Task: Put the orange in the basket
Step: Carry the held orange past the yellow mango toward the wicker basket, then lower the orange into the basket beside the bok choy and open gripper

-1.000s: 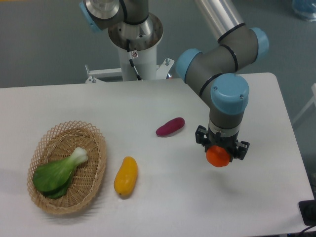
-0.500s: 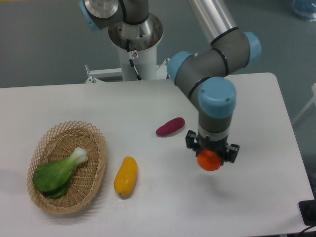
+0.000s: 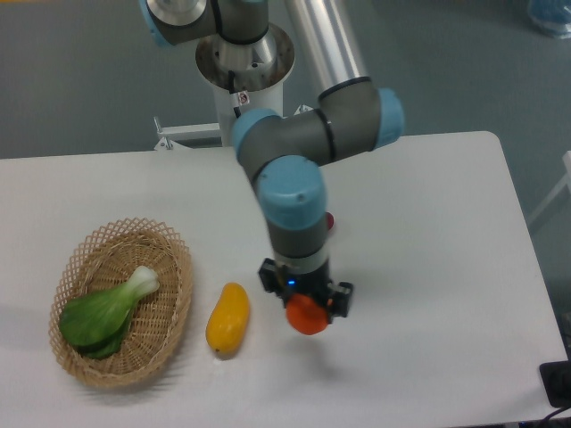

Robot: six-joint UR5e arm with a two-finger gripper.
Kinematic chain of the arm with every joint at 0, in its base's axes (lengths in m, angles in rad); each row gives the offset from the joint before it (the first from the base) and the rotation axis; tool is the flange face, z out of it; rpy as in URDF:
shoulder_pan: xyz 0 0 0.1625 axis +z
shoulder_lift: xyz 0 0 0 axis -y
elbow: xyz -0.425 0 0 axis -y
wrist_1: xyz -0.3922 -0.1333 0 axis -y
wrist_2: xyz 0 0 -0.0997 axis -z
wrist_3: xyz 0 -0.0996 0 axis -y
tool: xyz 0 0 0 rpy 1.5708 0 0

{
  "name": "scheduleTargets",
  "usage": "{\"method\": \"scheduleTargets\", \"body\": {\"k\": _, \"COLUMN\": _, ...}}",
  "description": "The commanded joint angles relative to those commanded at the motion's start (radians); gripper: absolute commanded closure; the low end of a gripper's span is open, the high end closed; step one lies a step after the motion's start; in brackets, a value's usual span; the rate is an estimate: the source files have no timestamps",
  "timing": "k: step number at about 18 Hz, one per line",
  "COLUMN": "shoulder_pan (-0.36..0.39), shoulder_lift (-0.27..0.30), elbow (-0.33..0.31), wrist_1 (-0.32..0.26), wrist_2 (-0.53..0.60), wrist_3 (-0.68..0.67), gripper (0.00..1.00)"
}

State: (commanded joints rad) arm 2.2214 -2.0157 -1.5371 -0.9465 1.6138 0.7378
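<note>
With the hand (image 3: 308,306) clamped on the orange (image 3: 307,315) above the tabletop (image 3: 428,267), I judge the carry must run toward nine o'clock, high over the yellow fruit (image 3: 227,318), to the basket (image 3: 169,267) holding greens (image 3: 103,310).

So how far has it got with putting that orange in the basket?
The pickup looks done: the end effector holds the orange off the table, just right of the yellow fruit. The carry is in hand. Left to do: get it across to the basket on the left, which so far holds only a leafy green vegetable, and let go.
</note>
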Motion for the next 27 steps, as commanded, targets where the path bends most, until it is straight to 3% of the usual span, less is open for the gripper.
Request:
{"method": "scheduleTargets", "body": {"k": 9, "shoulder_pan": -0.153, "shoulder_lift": -0.015, "elbow": 0.014, "wrist_1": -0.003, "wrist_2": -0.164, "wrist_3": -0.097, "gripper": 0.32}}
{"method": "scheduleTargets", "body": {"k": 14, "shoulder_pan": -0.262, "shoulder_lift": -0.08, "elbow": 0.021, "wrist_1": -0.002, "wrist_2": -0.167, "wrist_3": -0.152, "gripper": 0.31}}
{"method": "scheduleTargets", "body": {"k": 17, "shoulder_pan": -0.302, "shoulder_lift": -0.109, "elbow": 0.031, "wrist_1": 0.0, "wrist_2": -0.164, "wrist_3": -0.175, "gripper": 0.24}}
{"method": "scheduleTargets", "body": {"k": 21, "shoulder_pan": -0.318, "shoulder_lift": -0.158, "elbow": 0.095, "wrist_1": 0.0, "wrist_2": -0.163, "wrist_3": -0.201, "gripper": 0.01}}
{"method": "scheduleTargets", "body": {"k": 27, "shoulder_pan": -0.318, "shoulder_lift": -0.15, "elbow": 0.11, "wrist_1": 0.0, "wrist_2": -0.163, "wrist_3": -0.215, "gripper": 0.0}}
